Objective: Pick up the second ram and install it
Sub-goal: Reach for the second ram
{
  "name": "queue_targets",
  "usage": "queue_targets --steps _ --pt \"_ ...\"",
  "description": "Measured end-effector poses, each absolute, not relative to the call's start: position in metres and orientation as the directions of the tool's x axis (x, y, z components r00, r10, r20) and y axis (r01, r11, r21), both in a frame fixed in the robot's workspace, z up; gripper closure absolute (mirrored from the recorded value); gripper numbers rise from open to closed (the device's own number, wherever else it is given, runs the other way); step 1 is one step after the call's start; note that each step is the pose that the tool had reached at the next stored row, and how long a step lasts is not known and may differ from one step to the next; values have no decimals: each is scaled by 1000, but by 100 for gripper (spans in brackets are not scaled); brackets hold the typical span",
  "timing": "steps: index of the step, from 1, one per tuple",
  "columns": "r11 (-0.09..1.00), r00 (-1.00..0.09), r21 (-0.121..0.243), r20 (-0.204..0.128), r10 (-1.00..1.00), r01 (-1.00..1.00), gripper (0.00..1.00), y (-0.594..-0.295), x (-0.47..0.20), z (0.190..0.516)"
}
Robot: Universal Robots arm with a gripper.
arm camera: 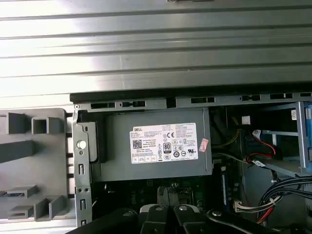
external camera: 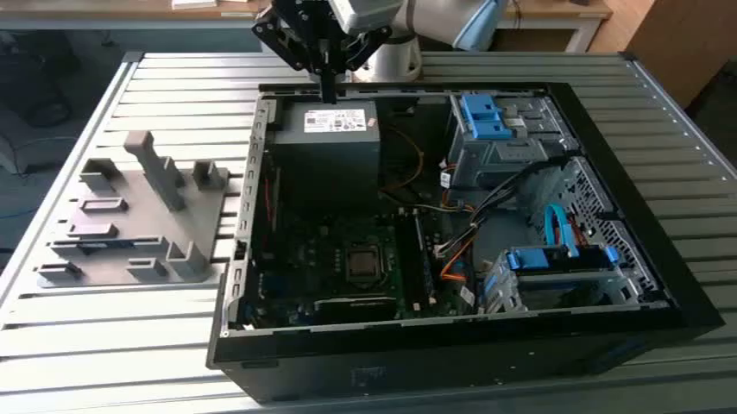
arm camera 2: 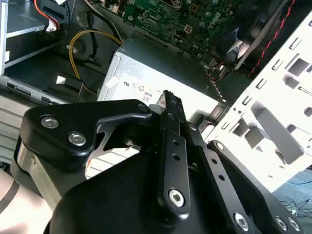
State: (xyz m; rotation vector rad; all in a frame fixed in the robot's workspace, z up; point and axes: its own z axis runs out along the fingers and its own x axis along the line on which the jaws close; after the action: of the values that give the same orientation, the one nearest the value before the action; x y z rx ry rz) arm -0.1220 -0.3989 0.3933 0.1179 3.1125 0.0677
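Slatted metal surface (external camera: 173,86) carries an open computer case (external camera: 645,285) and, at the exterior view's left, a grey holder block (external camera: 173,216). The second ram (external camera: 98,245) lies in a low slot of that block, so pick-up and install both look outstanding. Gripper (external camera: 330,97) hangs at upper centre over the power supply (external camera: 328,142), well apart from the block, fingers (arm camera 2: 170,146) drawn together on nothing; the case's side wall (external camera: 255,172) and the block's upright post (external camera: 155,168) lie between.

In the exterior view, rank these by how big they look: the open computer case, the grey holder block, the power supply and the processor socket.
Largest to smallest:
1. computer case
2. grey holder block
3. power supply, not far behind the block
4. processor socket
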Motion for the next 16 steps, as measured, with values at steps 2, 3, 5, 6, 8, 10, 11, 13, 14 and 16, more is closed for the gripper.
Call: queue_targets --steps 2,3,5,6,8,10,11,13,14,16 --pt "996 -997 44 -24 76 75 90 -399 -122 393" --pt "996 -997 44 -24 76 75 90 -399 -122 393" --pt "996 -997 44 -24 76 75 90 -399 -124 393" --pt "996 -997 44 -25 76 75 90 -399 -126 393" --pt "996 -997 44 -25 76 75 90 -399 -130 393" --pt "996 -997 44 -25 76 75 90 -399 -138 393" --pt "996 -997 44 -25 76 75 90 -399 -143 393" --pt "996 -997 44 -25 76 75 90 -399 -152 393" --pt "996 -997 45 -26 76 75 90 -399 -157 393" --pt "996 -997 44 -26 76 75 90 -399 -166 393"
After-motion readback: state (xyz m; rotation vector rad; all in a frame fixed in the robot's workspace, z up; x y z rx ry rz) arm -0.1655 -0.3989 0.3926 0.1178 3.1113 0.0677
